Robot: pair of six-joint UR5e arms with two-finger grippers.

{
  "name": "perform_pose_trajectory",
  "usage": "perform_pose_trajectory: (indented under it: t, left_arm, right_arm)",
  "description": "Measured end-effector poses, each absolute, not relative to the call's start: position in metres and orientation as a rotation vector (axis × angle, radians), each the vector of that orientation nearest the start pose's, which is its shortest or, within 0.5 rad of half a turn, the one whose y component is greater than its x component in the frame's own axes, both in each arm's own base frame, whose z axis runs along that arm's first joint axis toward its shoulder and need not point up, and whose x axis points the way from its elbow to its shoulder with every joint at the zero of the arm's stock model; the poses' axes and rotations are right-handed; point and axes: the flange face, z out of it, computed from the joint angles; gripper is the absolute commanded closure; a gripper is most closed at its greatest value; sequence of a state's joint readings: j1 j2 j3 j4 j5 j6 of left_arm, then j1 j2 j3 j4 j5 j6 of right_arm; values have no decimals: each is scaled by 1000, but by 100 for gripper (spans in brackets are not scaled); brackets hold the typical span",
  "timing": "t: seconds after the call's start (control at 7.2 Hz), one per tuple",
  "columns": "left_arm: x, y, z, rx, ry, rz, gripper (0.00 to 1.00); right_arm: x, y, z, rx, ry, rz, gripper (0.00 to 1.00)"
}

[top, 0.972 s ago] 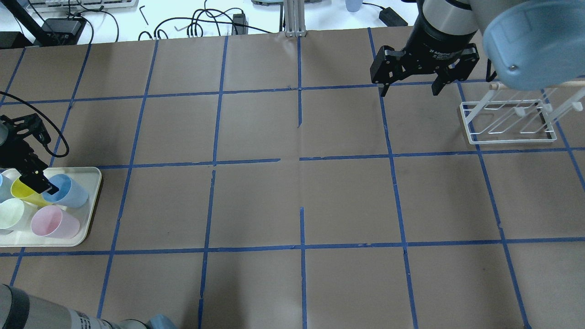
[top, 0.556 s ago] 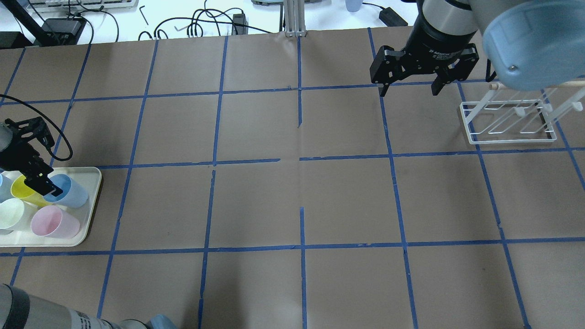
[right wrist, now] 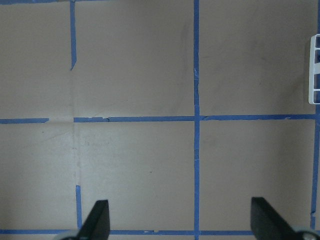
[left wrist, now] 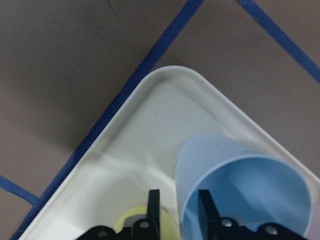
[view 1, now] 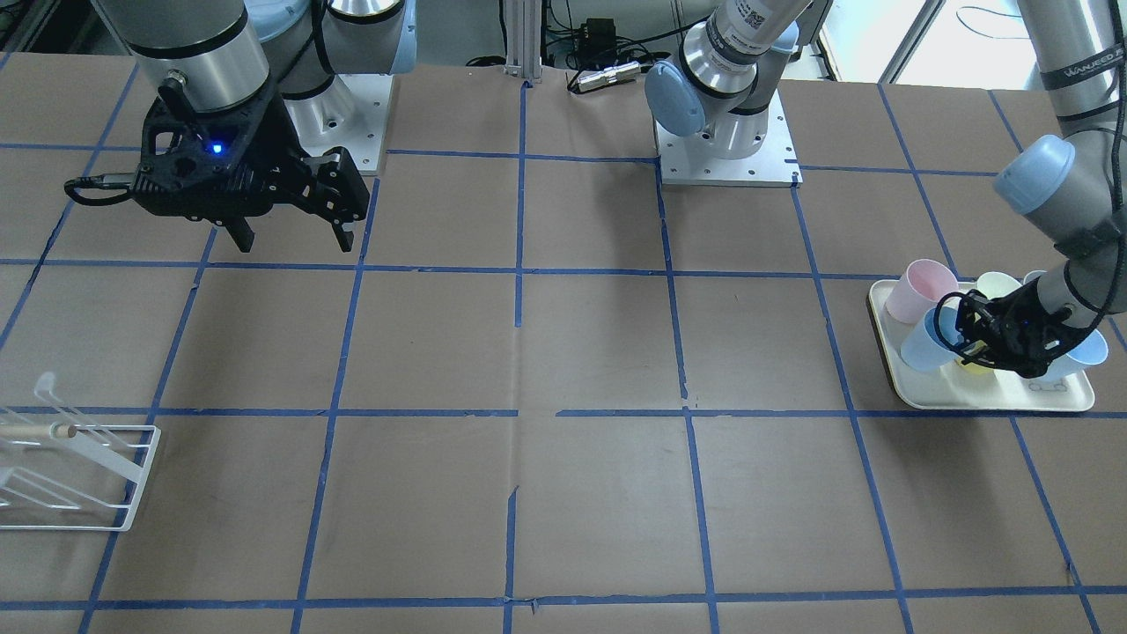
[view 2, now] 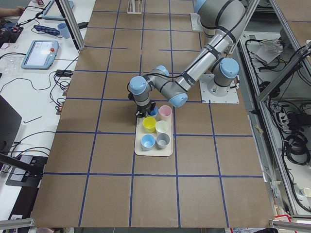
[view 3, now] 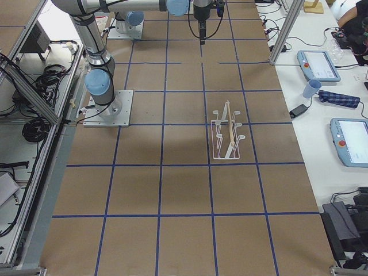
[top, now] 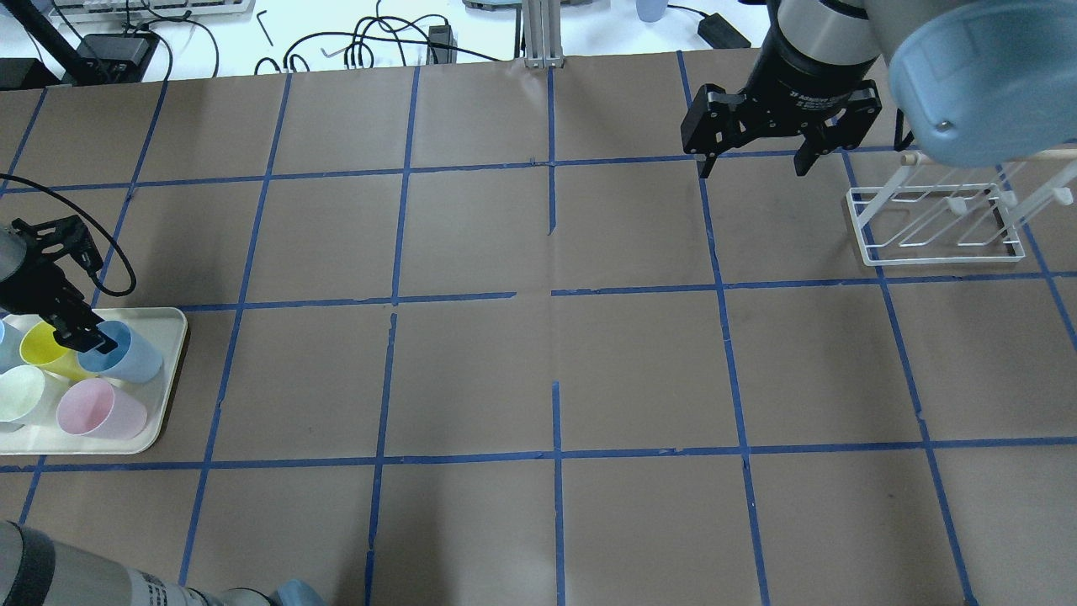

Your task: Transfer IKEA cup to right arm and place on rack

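The IKEA cup (top: 130, 358) is a pale blue tumbler standing at the far right corner of the cream tray (top: 168, 379). It also shows in the front view (view 1: 924, 348) and the left wrist view (left wrist: 240, 190). My left gripper (top: 84, 339) is down at its rim. In the left wrist view (left wrist: 177, 200) one finger is outside the wall and one inside, with small gaps on both sides. My right gripper (top: 751, 168) hangs wide open and empty over the far table, left of the white wire rack (top: 942, 259). The rack also shows in the front view (view 1: 141, 480).
The tray also holds a yellow cup (top: 42, 347) touching the blue one, a pink cup (top: 97, 411), a pale green cup (top: 18, 394) and a second pale blue cup (view 2: 147, 141). Brown paper with blue tape lines covers the table (top: 555, 353).
My left gripper has shifted slightly down and to the right at the blue cup's rim. The cup stands where it was. The right arm has not moved.
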State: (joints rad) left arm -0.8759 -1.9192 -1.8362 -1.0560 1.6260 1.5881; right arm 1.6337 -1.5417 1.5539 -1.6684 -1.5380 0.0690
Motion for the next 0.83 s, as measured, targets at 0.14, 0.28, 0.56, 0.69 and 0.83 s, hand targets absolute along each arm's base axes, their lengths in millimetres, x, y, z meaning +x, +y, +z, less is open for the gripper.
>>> perform_pose_trajectory:
  t: [0.14, 0.28, 0.56, 0.69, 0.83]
  left_arm:
    - [256, -509, 230, 1388, 2892, 124, 100]
    - [254, -509, 234, 1387, 2894, 102, 100]
    - [251, -515, 255, 1380, 2894, -14, 100]
    - [245, -519, 272, 1381, 2911, -126, 100]
    - [232, -522, 289, 1363, 2970, -265, 100]
  right_arm:
    - [168, -503, 492, 7, 3101, -129, 0]
    - [168, -503, 492, 8, 3101, -129, 0]
    - [168, -503, 492, 9, 3102, -128, 0]
    - [166, -503, 492, 14, 3102, -129, 0]
    - [163, -505, 494, 25, 3101, -133, 0]
